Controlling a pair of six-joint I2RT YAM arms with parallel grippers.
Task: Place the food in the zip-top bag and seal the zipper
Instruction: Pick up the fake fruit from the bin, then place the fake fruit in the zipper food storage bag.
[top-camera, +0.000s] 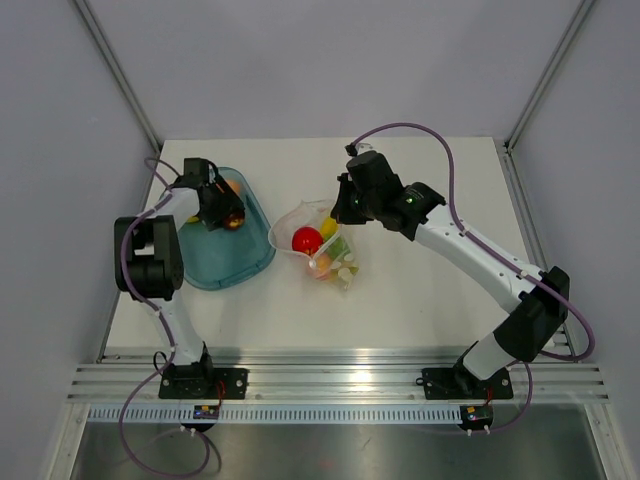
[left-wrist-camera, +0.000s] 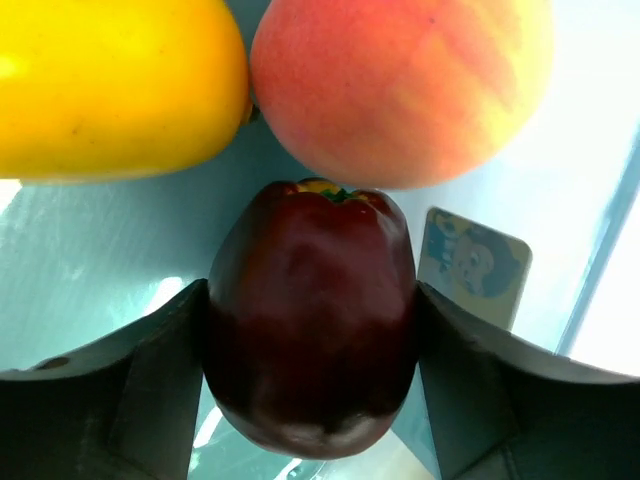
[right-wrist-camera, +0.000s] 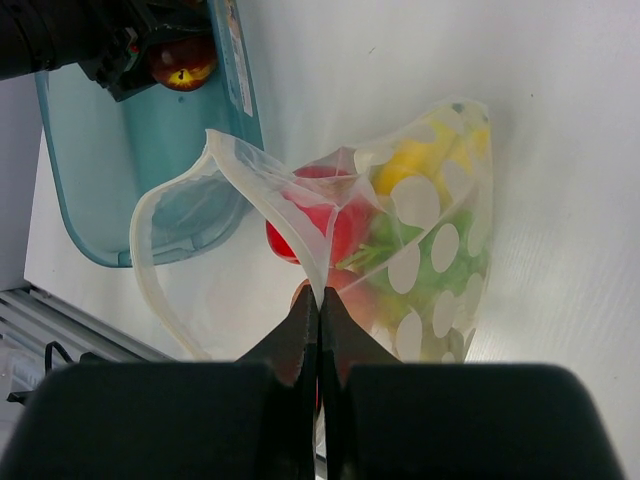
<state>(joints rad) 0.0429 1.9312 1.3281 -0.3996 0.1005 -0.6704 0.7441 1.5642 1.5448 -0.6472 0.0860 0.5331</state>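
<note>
Student: Plum (left-wrist-camera: 310, 320): where is it rel. to the claw?

Tutor: Between the fingers of the left gripper (left-wrist-camera: 310, 300), inside the teal tray (top-camera: 225, 270). Both inner faces meet the plum's flanks w/ no gap showing, so that claw reads as clamped on it. Whether it bears the weight yet can't be told. The plum's long axis runs along the fingers. Its stem end points away from the wrist, toward the peach (left-wrist-camera: 400, 90) and the yellow piece (left-wrist-camera: 110, 85) just beyond.

Student: And the zip-top bag (top-camera: 335, 250)?

Tutor: It lies on the table (top-camera: 420, 310) just beside the tray, on the robot's R side of it. The right gripper (right-wrist-camera: 320, 300) is pinched tight on one lip of the bag. From that pinch the zipper (right-wrist-camera: 262, 190) arches up, unsealed, so the mouth gapes toward the tray. The apple (top-camera: 306, 239) and more fruit are already inside.

Student: Which relation decides the next move?

Tutor: Direction, prob. The mouth lies to the robot's R of the plum, a short way off over the tray wall, and it faces that way. The L arm is the nearer one and has the fruit, while the R arm's part is to hold the lip up. Peach and yellow piece are in the tray, so loading isn't finished.
</note>
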